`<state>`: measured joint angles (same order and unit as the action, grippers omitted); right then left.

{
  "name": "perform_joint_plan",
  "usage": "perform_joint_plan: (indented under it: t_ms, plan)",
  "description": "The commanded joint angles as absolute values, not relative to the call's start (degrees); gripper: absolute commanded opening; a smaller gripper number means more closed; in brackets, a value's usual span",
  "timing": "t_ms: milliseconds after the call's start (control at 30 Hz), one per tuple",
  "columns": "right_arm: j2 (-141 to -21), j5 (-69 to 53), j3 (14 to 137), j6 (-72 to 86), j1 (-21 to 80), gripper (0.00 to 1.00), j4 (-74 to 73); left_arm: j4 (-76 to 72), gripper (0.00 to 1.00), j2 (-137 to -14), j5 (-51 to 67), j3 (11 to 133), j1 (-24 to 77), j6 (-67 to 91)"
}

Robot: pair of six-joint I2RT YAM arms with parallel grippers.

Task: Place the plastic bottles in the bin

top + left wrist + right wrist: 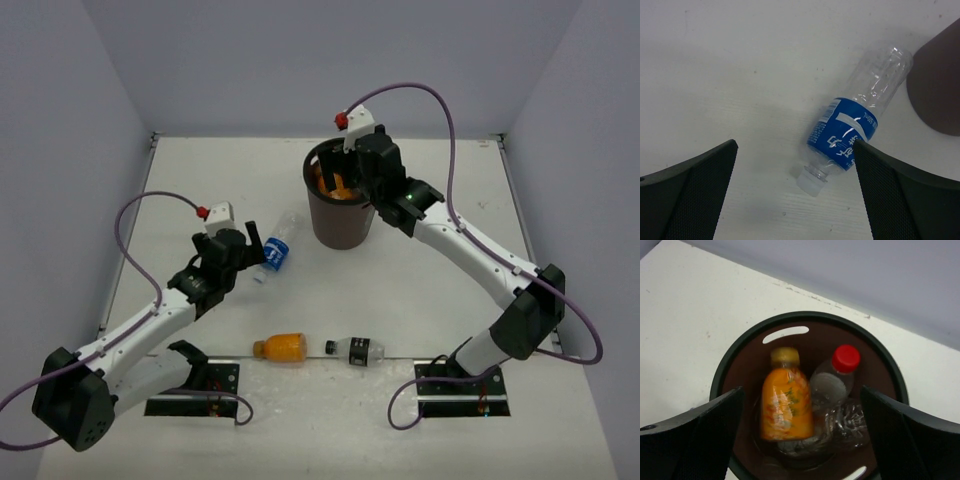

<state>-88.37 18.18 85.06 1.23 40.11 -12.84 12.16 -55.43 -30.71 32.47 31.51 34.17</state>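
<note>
The dark brown bin (342, 228) stands at the back middle of the table. My right gripper (349, 165) hangs open right above it and holds nothing. In the right wrist view, the bin (807, 315) holds an orange bottle (786, 405), a red-capped bottle (832, 385) and a clear bottle (852, 424), all below the open right gripper (801, 390). A blue-labelled bottle (277, 251) lies on its side left of the bin. My left gripper (795, 145) is open over its white-capped neck, with the bottle (847, 132) close to the right finger. Nearer the front lie another orange bottle (283, 346) and a black-capped bottle (357, 349).
Grey walls close the table in at the back and on both sides. The bin's side (940, 85) shows at the right edge of the left wrist view, just beyond the bottle's base. The arms' base plates (195, 390) (465, 392) sit at the near edge.
</note>
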Motion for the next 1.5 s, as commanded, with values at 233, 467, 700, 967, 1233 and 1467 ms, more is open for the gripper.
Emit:
perform_joint_plan:
  t_ms: [233,467,700,967,1233,1467]
  plan:
    - [-79.76,20.56,85.04,6.55,38.88,0.99,-13.13,-0.37,1.0,-63.62,-11.43,35.81,31.11,24.76]
    - [-66.3,24.25,71.87,12.11,37.91,0.99,-13.07,-7.34,1.0,-67.58,-1.73,36.07,31.11,15.89]
    - [-51.66,32.02,54.81,22.94,36.62,0.99,-13.09,-6.51,1.0,-77.52,-5.92,42.04,31.19,13.35]
    - [-40.37,36.82,40.46,27.86,35.42,0.99,-13.87,-4.05,1.0,-92.06,-6.15,50.6,31.03,13.71]
    - [-35.0,35.4,36.22,28.46,35.31,0.99,-14.04,-2.08,0.66,-97.68,-9.8,53.05,30.72,15.32]
    - [-33.66,34.58,35.11,28.92,35.24,0.99,-14.06,1.22,0.31,-91.32,-12.47,51.57,30.64,17.59]
